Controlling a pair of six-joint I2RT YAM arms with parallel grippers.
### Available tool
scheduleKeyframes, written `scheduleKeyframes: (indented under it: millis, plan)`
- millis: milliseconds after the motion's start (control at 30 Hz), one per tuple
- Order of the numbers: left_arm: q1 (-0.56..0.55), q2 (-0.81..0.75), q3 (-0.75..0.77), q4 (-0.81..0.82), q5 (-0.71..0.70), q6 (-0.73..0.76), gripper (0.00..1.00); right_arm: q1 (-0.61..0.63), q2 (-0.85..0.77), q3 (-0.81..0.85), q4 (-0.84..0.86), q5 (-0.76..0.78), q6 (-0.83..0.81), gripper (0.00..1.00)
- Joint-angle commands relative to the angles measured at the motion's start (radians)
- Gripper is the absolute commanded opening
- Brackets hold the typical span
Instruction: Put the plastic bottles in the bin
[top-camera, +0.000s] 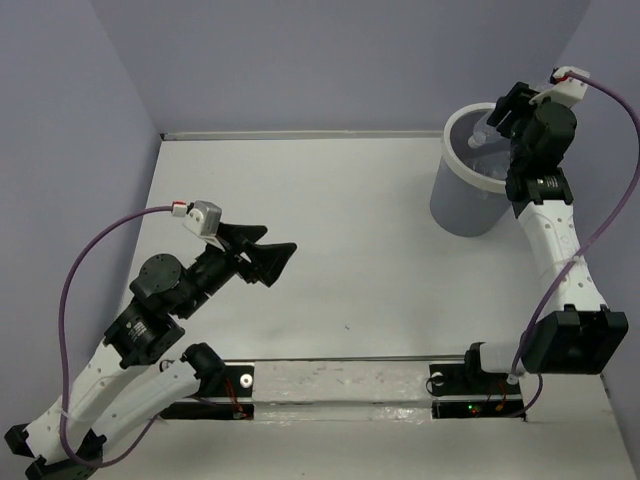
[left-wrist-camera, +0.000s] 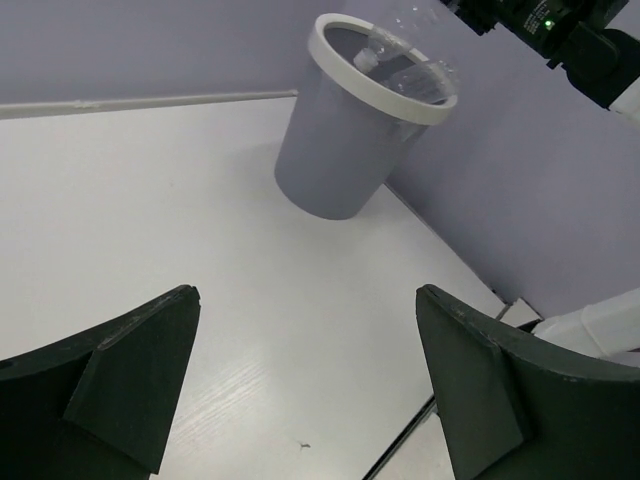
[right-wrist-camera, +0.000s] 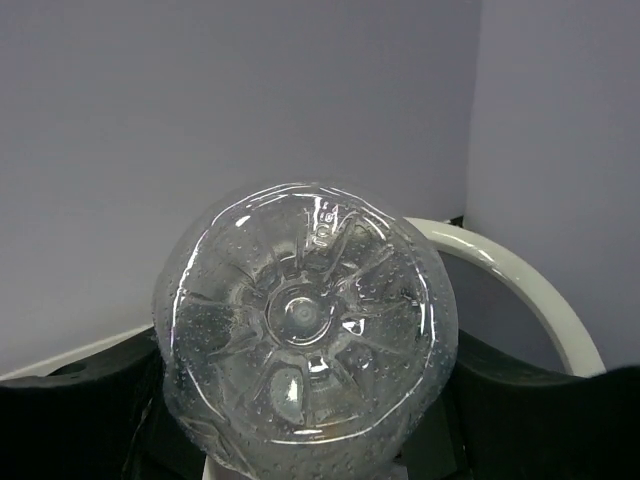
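Right end effector (top-camera: 497, 116) pinching a clear plastic bottle (right-wrist-camera: 305, 335); base toward the wrist camera, long axis running straight out between the fingers; bottle hangs over the mouth of the grey bin (top-camera: 458, 205), white rim just beside it; other clear bottles (left-wrist-camera: 395, 62) lie inside; release looks next; left end effector (left-wrist-camera: 310, 330) spread above the counter (top-camera: 350, 220), well apart from the bin.

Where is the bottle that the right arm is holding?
The clear bottle sits in the right gripper, held above the grey bin at the table's far right corner.
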Motion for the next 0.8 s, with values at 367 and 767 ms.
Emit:
scheduleKeyframes:
  millis: [367,767]
  plan:
    - [0.006,-0.022,-0.061,-0.087,-0.158,0.087,0.99,-0.137,0.1,0.102,-0.126,-0.122,0.164,1.0]
    - [0.023,-0.04,-0.059,-0.064,-0.199,0.079,0.99,-0.137,-0.28,-0.065,0.047,-0.527,0.359,1.0]
